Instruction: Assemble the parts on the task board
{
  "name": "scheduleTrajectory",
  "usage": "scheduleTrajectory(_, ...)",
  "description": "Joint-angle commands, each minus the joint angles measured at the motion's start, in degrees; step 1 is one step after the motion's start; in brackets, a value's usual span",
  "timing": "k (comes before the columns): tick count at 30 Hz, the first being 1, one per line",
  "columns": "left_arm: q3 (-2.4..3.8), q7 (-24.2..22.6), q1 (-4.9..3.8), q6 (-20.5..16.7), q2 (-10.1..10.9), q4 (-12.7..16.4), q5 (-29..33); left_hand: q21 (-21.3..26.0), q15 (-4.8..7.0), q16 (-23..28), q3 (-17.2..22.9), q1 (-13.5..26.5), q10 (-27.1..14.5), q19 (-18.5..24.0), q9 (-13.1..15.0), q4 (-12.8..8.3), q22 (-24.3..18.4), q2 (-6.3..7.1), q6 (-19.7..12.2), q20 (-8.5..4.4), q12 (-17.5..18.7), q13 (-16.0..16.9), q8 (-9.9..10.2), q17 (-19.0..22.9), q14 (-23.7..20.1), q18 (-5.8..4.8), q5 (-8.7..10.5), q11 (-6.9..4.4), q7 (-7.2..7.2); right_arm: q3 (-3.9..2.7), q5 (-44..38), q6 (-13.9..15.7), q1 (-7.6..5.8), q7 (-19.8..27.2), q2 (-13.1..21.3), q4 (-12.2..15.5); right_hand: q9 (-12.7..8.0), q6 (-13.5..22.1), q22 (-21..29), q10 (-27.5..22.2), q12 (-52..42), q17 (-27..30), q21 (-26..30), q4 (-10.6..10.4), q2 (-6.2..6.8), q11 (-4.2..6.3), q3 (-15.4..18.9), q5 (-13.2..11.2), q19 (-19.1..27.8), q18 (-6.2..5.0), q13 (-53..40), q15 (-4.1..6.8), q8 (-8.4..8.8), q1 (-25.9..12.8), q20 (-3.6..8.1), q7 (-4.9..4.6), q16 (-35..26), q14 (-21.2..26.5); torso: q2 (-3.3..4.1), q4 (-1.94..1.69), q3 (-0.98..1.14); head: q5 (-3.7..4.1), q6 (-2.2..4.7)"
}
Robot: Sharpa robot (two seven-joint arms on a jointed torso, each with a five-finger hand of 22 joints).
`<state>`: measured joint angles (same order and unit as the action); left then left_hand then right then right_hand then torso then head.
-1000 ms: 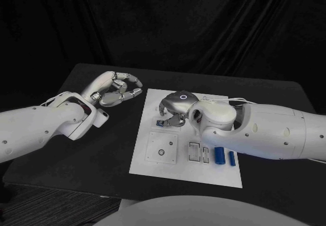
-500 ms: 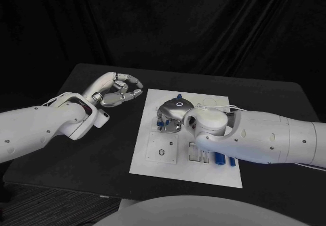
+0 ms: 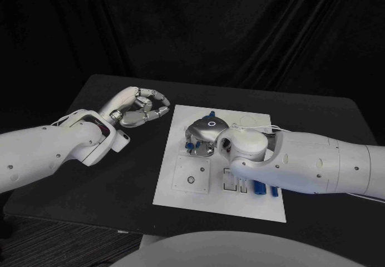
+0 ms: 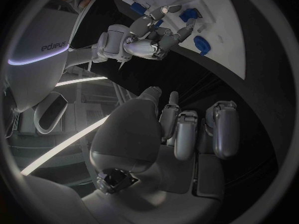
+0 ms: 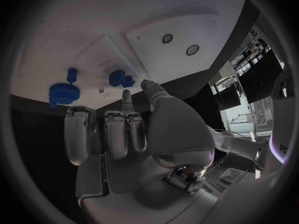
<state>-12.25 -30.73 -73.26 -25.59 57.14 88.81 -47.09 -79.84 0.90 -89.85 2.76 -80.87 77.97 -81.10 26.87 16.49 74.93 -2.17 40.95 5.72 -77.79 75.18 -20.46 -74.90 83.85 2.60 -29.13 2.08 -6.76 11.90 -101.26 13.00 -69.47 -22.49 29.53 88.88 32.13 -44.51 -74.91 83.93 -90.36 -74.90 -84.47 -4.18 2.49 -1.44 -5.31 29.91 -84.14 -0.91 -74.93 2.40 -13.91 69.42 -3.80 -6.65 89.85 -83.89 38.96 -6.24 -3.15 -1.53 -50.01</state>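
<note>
The white task board [image 3: 181, 196] lies in the middle of the black table. My right hand [image 3: 202, 135] is low over its upper left part. Its thumb and one fingertip [image 5: 126, 93] point toward a small blue part [image 5: 119, 78], which stands on the board [image 5: 74, 45]; the other fingers are curled. The same small blue part [image 3: 190, 146] peeks out under the hand. A blue gear-like part [image 5: 62, 91] sits beside it. My left hand [image 3: 138, 106] hovers left of the board with its fingers curled in on nothing.
Two blue cylinders [image 3: 260, 189] lie at the board's lower right, half hidden by my right arm [image 3: 305, 164]. A raised square plate with a hole [image 3: 191, 174] and narrow slots [image 3: 232, 182] lie in the board's lower half.
My right arm has swung left and lower over the board, now covering the upper ends of the blue cylinders. Its hand has shifted slightly left. The left hand has stayed put.
</note>
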Motion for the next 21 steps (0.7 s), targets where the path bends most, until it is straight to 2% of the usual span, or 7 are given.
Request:
scheduleTrajectory(1, 0.03, 0.1, 0.14, 1.3, -0.1, 0.0, 0.2, 0.3, -0.36, -0.2, 0.4, -0.6, -0.3, 0.4, -0.1, 0.0, 11.4, -0.10, 0.3, 0.11, 0.3, 5.4, 0.0, -15.1, 6.2, 0.20, -0.26, -0.08, -0.08, -0.04, -1.9, 1.7, 0.15, -1.5, 0.1, 0.2, 0.1, 0.6, -13.0, 6.1, 0.4, -15.1, 0.3, 0.1, -0.30, 0.08, -0.3, 0.2, -2.8, -0.66, -15.1, -0.10, 0.28, 0.0, -0.24, -0.01, 0.2, -6.1, 0.01, 0.05, -0.04, 0.04, 0.01)
scheduleTrajectory(9, 0.03, 0.6, 0.22, 2.2, -0.3, -0.3, 0.2, 0.3, -0.36, -0.2, 0.6, -0.9, -0.3, 0.4, -0.2, 0.0, 11.4, -0.20, 0.2, 0.11, 0.3, 5.4, 0.0, -15.1, 6.2, 0.20, -0.36, -0.07, -0.11, -0.04, -2.1, 1.7, 0.15, -1.9, 0.3, 0.1, 1.5, 1.6, -13.0, 6.1, 0.4, -15.1, 0.3, 0.1, -0.51, 0.31, -0.7, -0.6, -2.9, -0.64, -15.1, 0.13, -0.84, -0.7, 0.00, 0.14, 0.2, -6.1, -0.01, 0.11, 0.03, -0.07, 0.01)
scheduleTrajectory(21, 0.03, 0.4, 0.39, 2.8, -0.4, -0.3, 0.2, 0.3, -0.38, -0.2, 0.7, -1.2, -0.3, 0.4, -0.3, 0.0, 11.3, -0.30, 0.2, 0.12, 0.3, 5.4, 0.0, -15.1, 6.2, 0.21, -0.50, -0.04, -0.16, -0.04, -2.1, -1.9, 0.18, -2.5, 0.0, -1.2, 3.0, 2.9, -13.0, 6.1, 0.4, -15.1, 0.6, -0.5, -0.63, 0.49, -1.0, -1.0, -2.7, -0.70, -15.1, 0.30, -2.02, -2.4, 0.17, 0.29, 0.2, -6.1, -0.06, 0.09, -0.03, -0.08, 0.01)
